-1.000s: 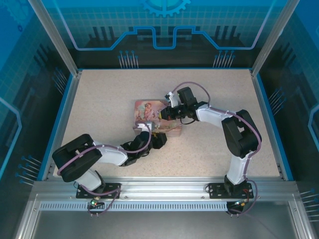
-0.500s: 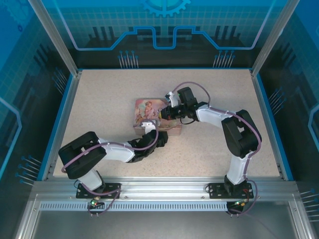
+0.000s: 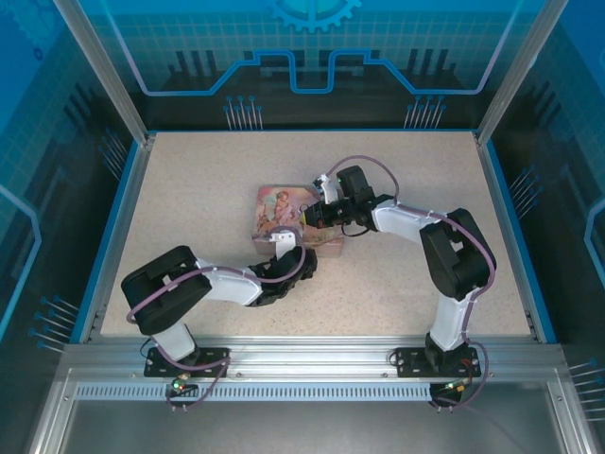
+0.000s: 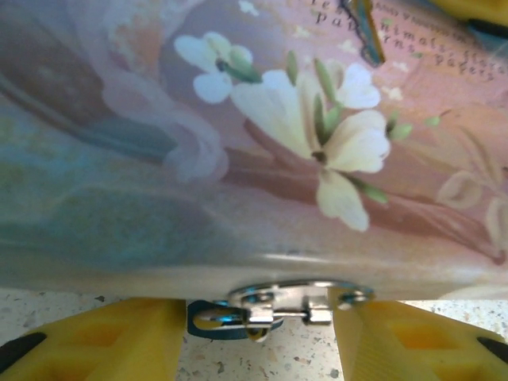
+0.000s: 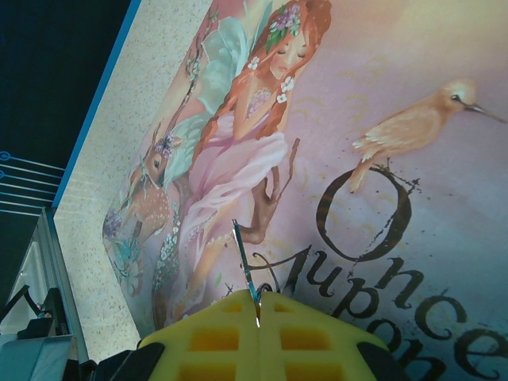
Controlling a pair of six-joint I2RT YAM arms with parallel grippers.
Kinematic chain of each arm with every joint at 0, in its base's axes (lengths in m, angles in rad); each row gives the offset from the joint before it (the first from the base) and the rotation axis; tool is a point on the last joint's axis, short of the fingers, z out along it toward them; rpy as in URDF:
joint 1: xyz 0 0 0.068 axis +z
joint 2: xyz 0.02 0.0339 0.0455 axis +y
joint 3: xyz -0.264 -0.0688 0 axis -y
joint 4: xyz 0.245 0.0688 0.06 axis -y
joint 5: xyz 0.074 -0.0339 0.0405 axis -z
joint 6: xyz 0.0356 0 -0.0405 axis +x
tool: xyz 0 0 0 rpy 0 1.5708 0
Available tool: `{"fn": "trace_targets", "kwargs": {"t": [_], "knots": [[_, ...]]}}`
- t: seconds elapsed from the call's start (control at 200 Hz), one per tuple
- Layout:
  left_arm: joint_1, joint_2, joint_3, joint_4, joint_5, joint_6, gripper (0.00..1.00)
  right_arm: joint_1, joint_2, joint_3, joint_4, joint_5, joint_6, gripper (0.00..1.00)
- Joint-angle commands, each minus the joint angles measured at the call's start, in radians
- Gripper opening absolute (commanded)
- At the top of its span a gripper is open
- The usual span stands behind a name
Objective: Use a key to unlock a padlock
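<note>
The left gripper (image 4: 260,349), fingers apart, straddles the padlock (image 4: 234,319), which hangs from a silver hasp (image 4: 294,298) on the tin (image 3: 279,206) at its 6 o'clock wall, just above the table (image 3: 189,189). Reaching in from 3 o'clock, the right gripper (image 5: 258,305) hovers over the tin, pinched tight on the key (image 5: 244,258), whose thin blade juts beyond its fingertips.

Tiny bluish-silver metal padlock (image 4: 218,321) hanging low at silver hasp (image 4: 295,298) on front wall of pink illustrated tin (image 4: 238,159), just above speckled tabletop (image 4: 302,361); shackle too blurred to tell. Tiny thin dark grey metal key (image 5: 244,258) sticking out, slightly tilted, from the tightly closed right gripper (image 5: 258,308), over tin lid.
</note>
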Motion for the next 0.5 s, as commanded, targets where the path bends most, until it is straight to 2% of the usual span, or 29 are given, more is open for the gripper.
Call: {"fn": "trace_targets", "kwargs": {"t": [0.0,0.235,0.495], "knots": [[0.008,0.023,0.027,-0.030,-0.076,-0.002,0.48,0.000,0.039,-0.045,-0.130,0.013,0.010,0.00],[0.008,0.017,0.029,-0.021,-0.090,0.030,0.37,0.000,0.034,-0.052,-0.123,0.016,0.009,0.00],[0.008,-0.026,0.034,-0.050,-0.073,0.022,0.34,-0.006,-0.035,-0.085,-0.118,0.028,-0.004,0.00]]}}
